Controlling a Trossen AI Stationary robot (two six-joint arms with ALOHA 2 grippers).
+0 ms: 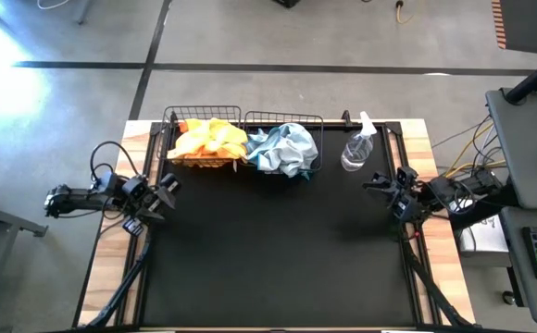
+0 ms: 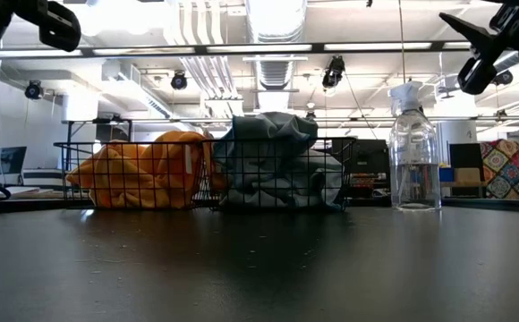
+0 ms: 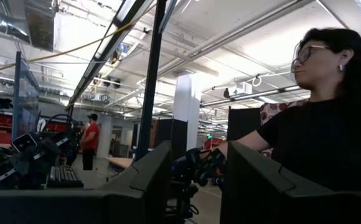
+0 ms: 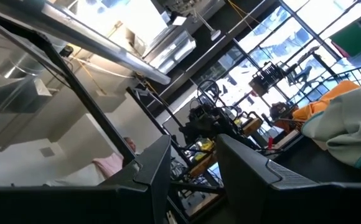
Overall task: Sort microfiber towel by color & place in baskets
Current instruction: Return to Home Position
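Two black wire baskets stand side by side at the table's far edge. The left basket (image 1: 204,148) (image 2: 134,174) holds a heap of bright orange towels (image 1: 206,139) (image 2: 143,170). The right basket (image 1: 285,153) (image 2: 282,179) holds pale blue-grey towels (image 1: 282,148) (image 2: 273,161); both colours also show in the right wrist view (image 4: 348,124). My left gripper (image 1: 168,192) (image 3: 196,186) is open, raised over the table's left edge. My right gripper (image 1: 376,185) (image 4: 193,168) is open, raised near the right edge, holding nothing.
A clear plastic spray bottle (image 1: 357,148) (image 2: 414,152) stands upright right of the baskets, near my right gripper. The black mat (image 1: 278,250) covers the table between the arms. A person (image 3: 317,124) stands close by in the left wrist view.
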